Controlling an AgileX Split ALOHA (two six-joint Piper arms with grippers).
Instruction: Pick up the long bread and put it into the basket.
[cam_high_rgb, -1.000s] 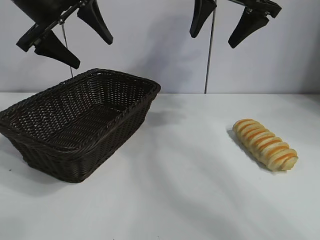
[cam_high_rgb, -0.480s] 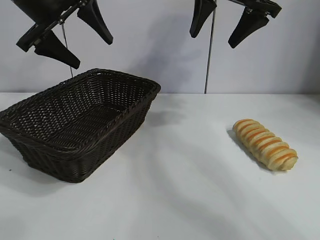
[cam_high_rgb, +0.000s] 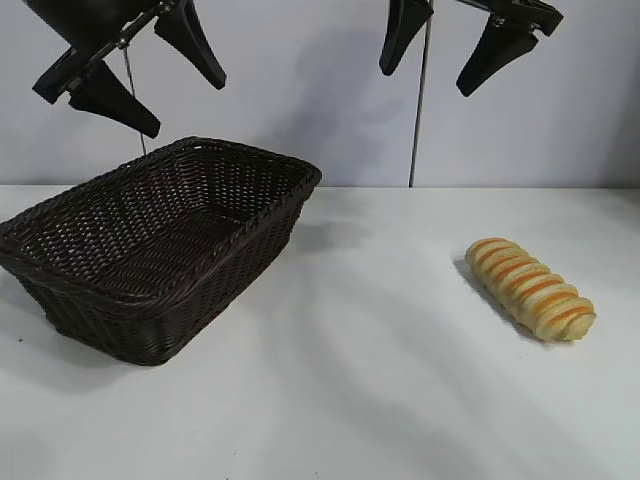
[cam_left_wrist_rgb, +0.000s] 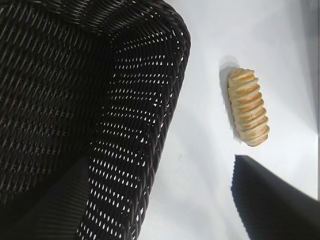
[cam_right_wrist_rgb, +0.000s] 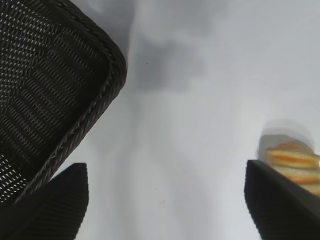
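Observation:
The long bread (cam_high_rgb: 530, 288), a golden loaf with orange-brown ridges, lies on the white table at the right; it also shows in the left wrist view (cam_left_wrist_rgb: 248, 106) and partly in the right wrist view (cam_right_wrist_rgb: 295, 162). The basket (cam_high_rgb: 70, 268), dark brown wicker, stands empty at the left and shows in both wrist views (cam_left_wrist_rgb: 165, 85) (cam_right_wrist_rgb: 95, 105). My left gripper (cam_high_rgb: 150, 80) hangs open and empty high above the basket. My right gripper (cam_high_rgb: 445, 55) hangs open and empty high above the table's middle, up and left of the bread.
Thin dark seams run up the pale wall behind the table. Bare white table (cam_high_rgb: 380, 380) lies between the basket and the bread and along the front.

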